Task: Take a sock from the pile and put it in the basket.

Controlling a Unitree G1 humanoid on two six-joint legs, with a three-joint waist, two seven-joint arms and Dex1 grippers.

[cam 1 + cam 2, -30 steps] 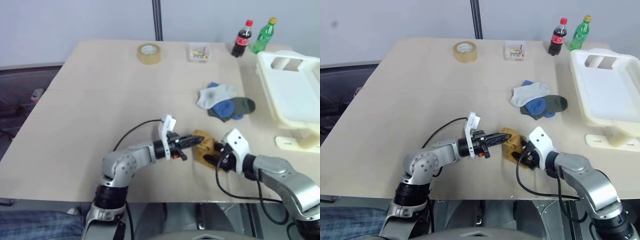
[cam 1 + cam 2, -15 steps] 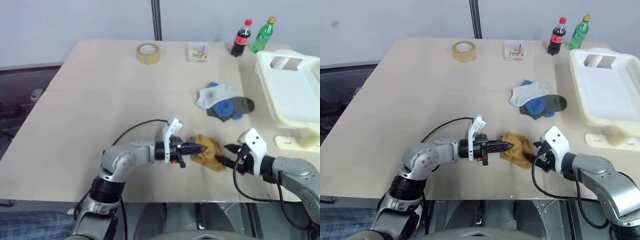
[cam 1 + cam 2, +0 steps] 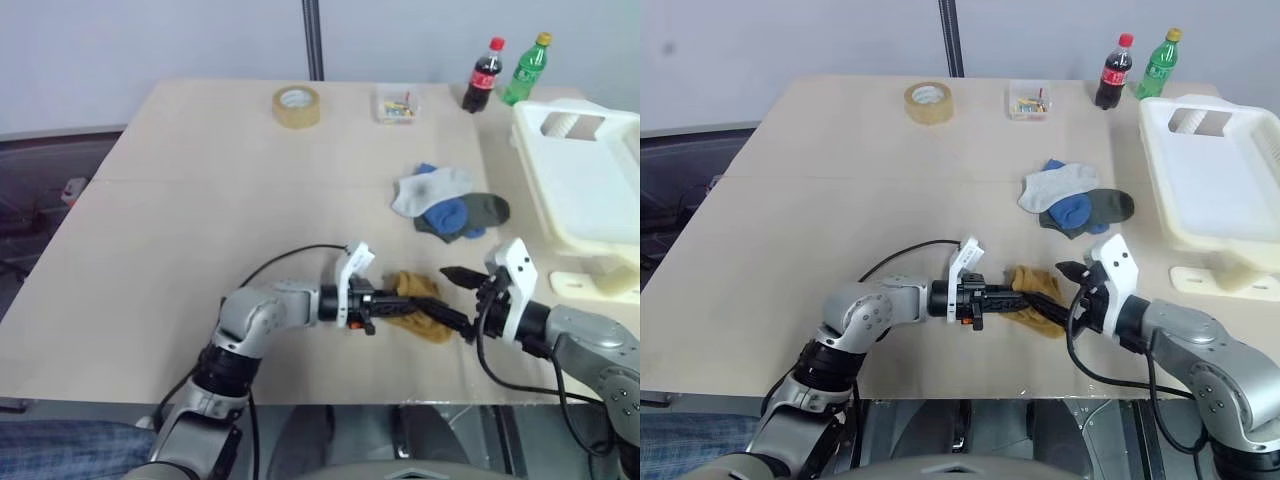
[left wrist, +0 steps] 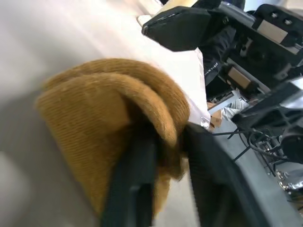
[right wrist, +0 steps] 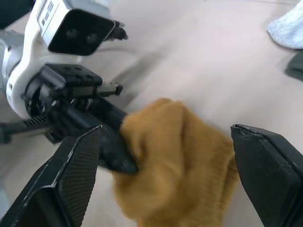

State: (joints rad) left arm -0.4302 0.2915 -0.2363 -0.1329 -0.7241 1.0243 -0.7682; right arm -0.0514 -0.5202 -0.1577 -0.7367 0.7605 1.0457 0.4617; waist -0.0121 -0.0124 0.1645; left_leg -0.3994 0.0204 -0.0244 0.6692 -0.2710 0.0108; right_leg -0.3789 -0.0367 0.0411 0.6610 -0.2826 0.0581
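A mustard-yellow sock [image 3: 420, 306] lies on the table near the front edge, apart from the pile [image 3: 450, 205] of white, blue and dark green socks further back. My left gripper [image 3: 392, 300] points right, its fingers a little apart and pushed into the sock's folds [image 4: 109, 104]. My right gripper [image 3: 455, 300] faces it from the right, open wide, one finger beyond the sock's back right side and one reaching across over the sock, not touching it. The cream-white basket [image 3: 585, 180] stands at the right edge of the table.
At the back of the table are a tape roll [image 3: 298, 106], a small clear box of coloured bits [image 3: 398, 105], a cola bottle [image 3: 484, 77] and a green bottle [image 3: 527, 70]. A cream plastic piece [image 3: 590, 285] lies in front of the basket.
My right gripper has risen and opened wide at the sock's right end. My left gripper's fingers have parted slightly. The sock has been drawn a little to the right.
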